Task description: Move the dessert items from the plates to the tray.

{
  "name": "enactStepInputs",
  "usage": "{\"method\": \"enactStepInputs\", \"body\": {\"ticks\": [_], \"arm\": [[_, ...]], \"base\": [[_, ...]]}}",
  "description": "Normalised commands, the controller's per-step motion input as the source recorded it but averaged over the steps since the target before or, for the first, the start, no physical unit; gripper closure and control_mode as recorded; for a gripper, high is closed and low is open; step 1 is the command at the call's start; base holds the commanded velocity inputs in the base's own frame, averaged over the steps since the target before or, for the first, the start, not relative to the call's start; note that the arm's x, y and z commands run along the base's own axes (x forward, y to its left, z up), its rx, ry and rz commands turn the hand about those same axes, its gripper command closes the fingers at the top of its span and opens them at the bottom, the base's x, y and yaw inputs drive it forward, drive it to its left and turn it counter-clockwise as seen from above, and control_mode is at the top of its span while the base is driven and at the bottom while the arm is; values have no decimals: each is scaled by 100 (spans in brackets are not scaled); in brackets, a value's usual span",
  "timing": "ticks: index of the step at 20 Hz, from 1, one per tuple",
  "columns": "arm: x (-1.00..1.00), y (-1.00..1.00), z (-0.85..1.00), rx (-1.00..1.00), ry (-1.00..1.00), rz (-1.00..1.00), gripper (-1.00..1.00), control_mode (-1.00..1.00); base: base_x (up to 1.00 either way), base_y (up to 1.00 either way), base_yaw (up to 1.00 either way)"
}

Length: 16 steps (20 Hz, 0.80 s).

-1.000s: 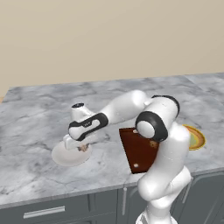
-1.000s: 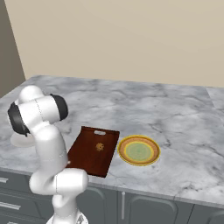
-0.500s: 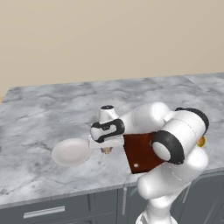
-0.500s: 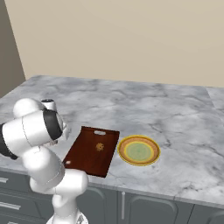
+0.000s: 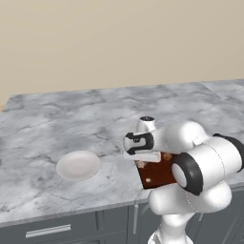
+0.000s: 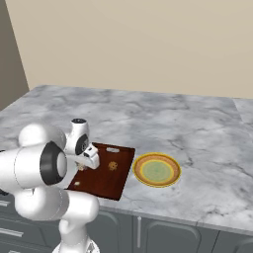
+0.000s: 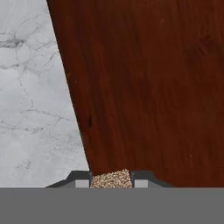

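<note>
My arm (image 5: 190,152) folds across the front of the grey marble counter (image 5: 71,124), with my pincer (image 5: 141,164) pointing down over the near-left edge of the dark wooden tray (image 5: 155,174). The white plate (image 5: 78,165) lies well apart to the left. My jaws are closed on the tan morsel.

Tray (image 7: 148,87): dark reddish-brown wood, fine lengthwise grain, smooth with a low sheen; counter (image 7: 35,109): grey-white veined marble, smooth and polished. White plate (image 5: 78,165): plain, matt; blocky morsel (image 7: 112,179): tan, coarse and speckled, rough.
</note>
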Motion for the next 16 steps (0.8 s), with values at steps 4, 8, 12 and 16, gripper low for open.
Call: {"method": "enactStepInputs", "body": {"ticks": [4, 8, 12, 16], "arm": [[0, -100, -1, 0, 11, -20, 100, -100], [0, -19, 0, 0, 0, -5, -100, -100], [0, 0, 9, 0, 0, 0, -100, -100], [-9, -2, 26, 0, -2, 0, -100, -100]], "base": [[0, 0, 0], [0, 0, 0], [0, 0, 0], [0, 0, 0]]}}
